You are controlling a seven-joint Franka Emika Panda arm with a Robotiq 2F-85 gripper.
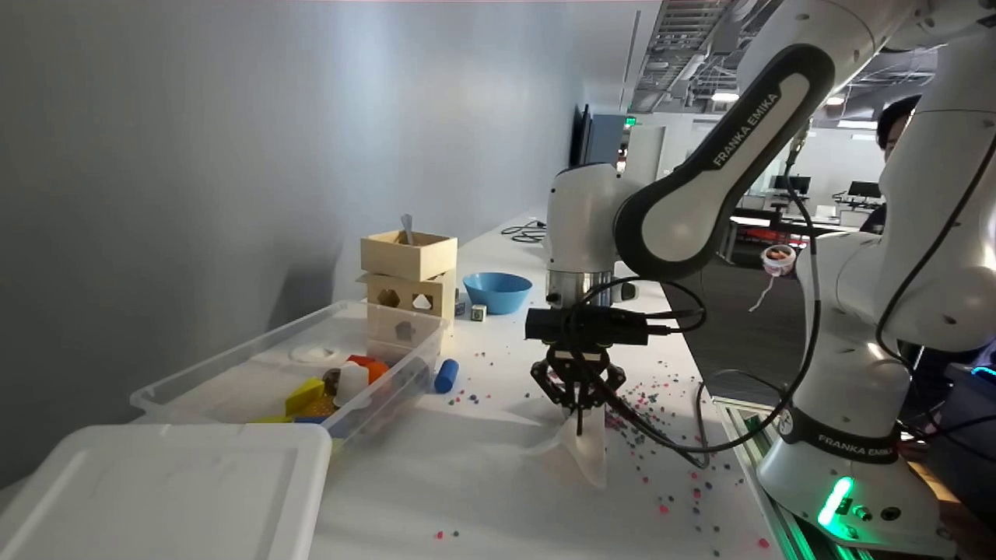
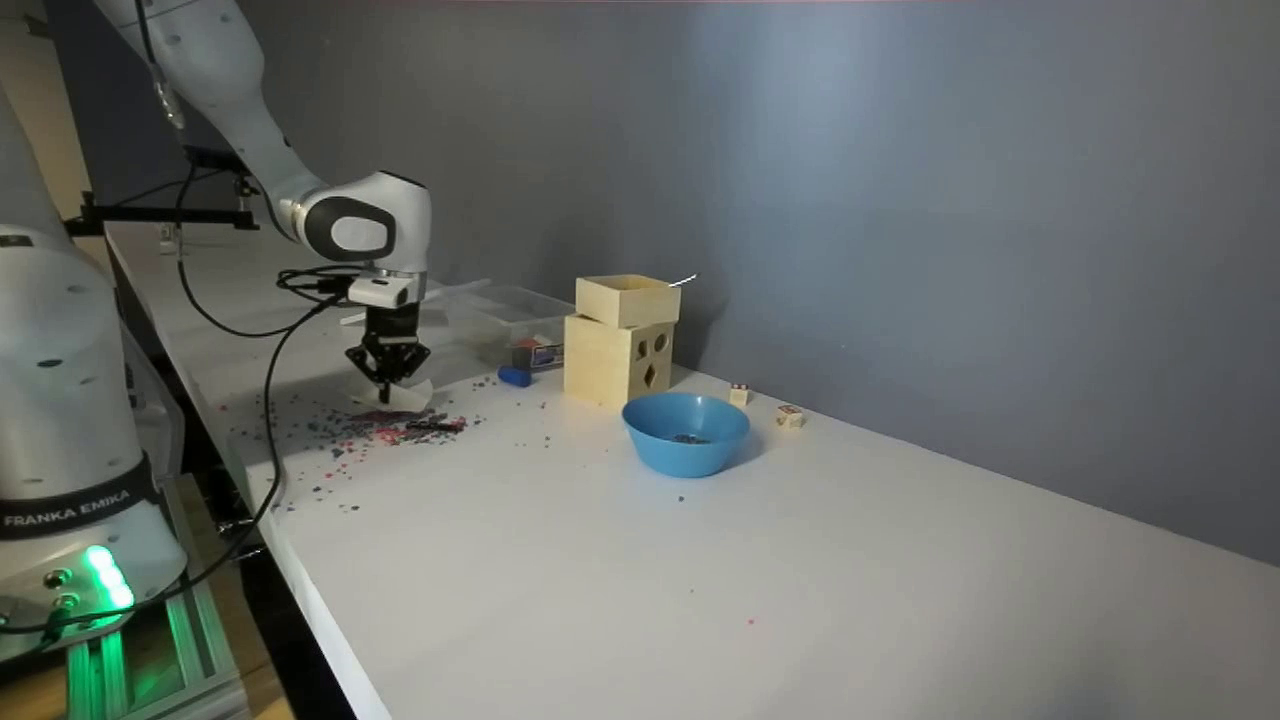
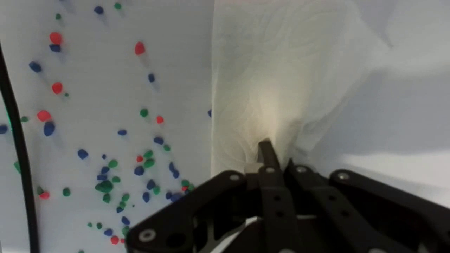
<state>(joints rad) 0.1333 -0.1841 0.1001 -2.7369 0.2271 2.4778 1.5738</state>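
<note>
A thin white paper napkin [image 3: 246, 80] hangs crumpled from my gripper [image 3: 277, 153], whose fingers are closed on it. In the wrist view the napkin fans out ahead of the fingertips and seems to lie partly on the table. Pointing down, the gripper [image 1: 580, 424] is low over the white tabletop, with the napkin [image 1: 587, 455] spread below it. Many small red, blue and green bits [image 3: 105, 186] are scattered beside the napkin. In an exterior view, a denser pile of bits [image 2: 400, 430] lies close to the gripper [image 2: 384, 393]. What lies under the napkin is hidden.
A blue bowl [image 2: 685, 445] holds some dark bits. Near it stand stacked wooden boxes [image 1: 408, 276] and small letter blocks [image 2: 789, 416]. A clear bin [image 1: 389, 389] of toys, its white lid [image 1: 179, 490] and a blue cylinder [image 1: 446, 376] lie toward the wall. A black cable [image 1: 661, 443] loops beside the arm.
</note>
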